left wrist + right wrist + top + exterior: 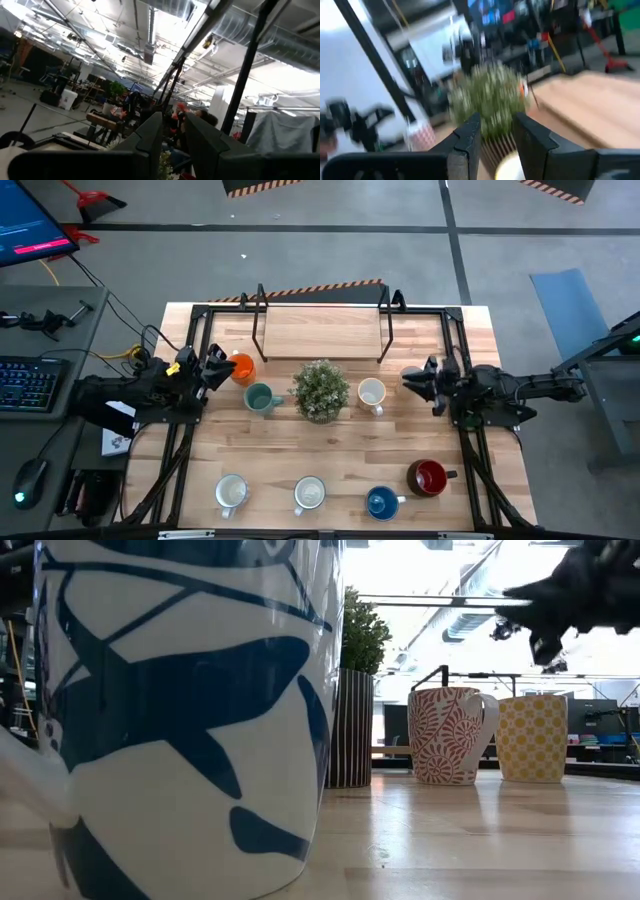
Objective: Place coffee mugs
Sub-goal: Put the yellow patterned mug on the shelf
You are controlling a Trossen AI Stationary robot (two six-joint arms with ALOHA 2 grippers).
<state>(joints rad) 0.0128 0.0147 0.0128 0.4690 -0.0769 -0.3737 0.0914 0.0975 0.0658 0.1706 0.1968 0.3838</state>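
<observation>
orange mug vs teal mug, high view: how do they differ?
Colour: the orange mug is bright orange, the teal mug is teal-green. Place: the orange mug sits right at the left tool, farther from the potted plant; the teal mug stands closer to the plant, apart from that tool. Handle: the teal mug's points toward the plant; the orange mug's cannot be made out. Both stand upright with mouths up, on the wooden table.

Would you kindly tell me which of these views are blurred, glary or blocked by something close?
Right wrist view: motion blur smears the potted plant and the room behind. Low view: a blue-patterned mug fills the left side, very close to the lens, and bright windows wash out the background. Left wrist view: ceiling lights glare. High view: evenly lit and sharp.
</observation>
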